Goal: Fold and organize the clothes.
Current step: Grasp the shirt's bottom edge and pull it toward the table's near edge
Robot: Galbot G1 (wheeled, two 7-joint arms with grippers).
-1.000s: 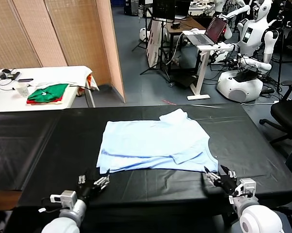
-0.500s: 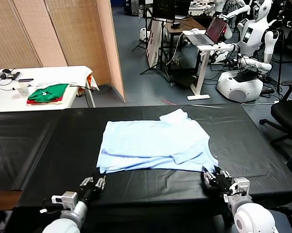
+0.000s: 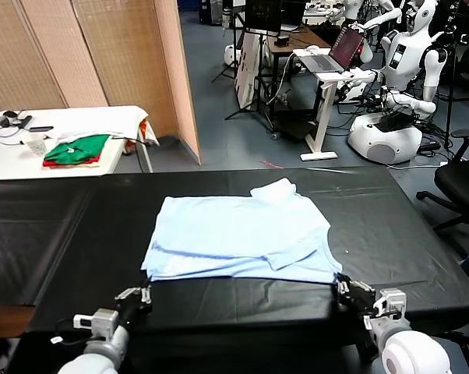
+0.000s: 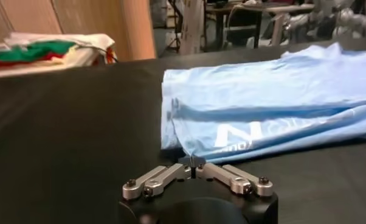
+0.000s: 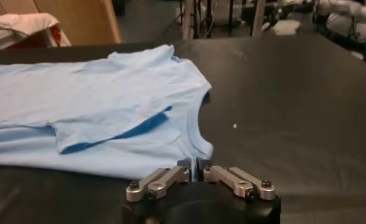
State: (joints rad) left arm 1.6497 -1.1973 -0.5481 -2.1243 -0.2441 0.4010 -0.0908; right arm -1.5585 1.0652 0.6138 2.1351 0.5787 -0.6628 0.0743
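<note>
One black table point(image 3: 421, 234), largest thing here, with one light-blue shirt point(image 3: 238, 238) spread on it just ahead of both grippers, collar at the right edge by the right gripper, near edge running between the two. Shirt looks already folded at least partly: a layer lies doubled over the body, sleeve flap tucked on top on the right gripper's side, white N print showing near the left gripper in the left wrist view. Left gripper point(image 3: 139, 296) sits at the near-left corner of the shirt, jaws pinched together on the fabric corner, which runs right into the fingertips in the wrist view. Right gripper point(image 3: 348, 288) at the near-right corner, jaws likewise clamped on the edge there. Progress, my read: early to middle, sides seem folded in, both near corners gripped, most likely dragging the shirt nearer to me, then letting go; further folding plus final tidying and placing is left. Risk: thin cloth could slip out of either pinch. Counts: one shirt, two grippers, one black table, one white side table point(image 3: 16, 156) well beyond the left gripper, one stack of green and red folded garments point(image 3: 77, 149) on it, not part of the job
</note>
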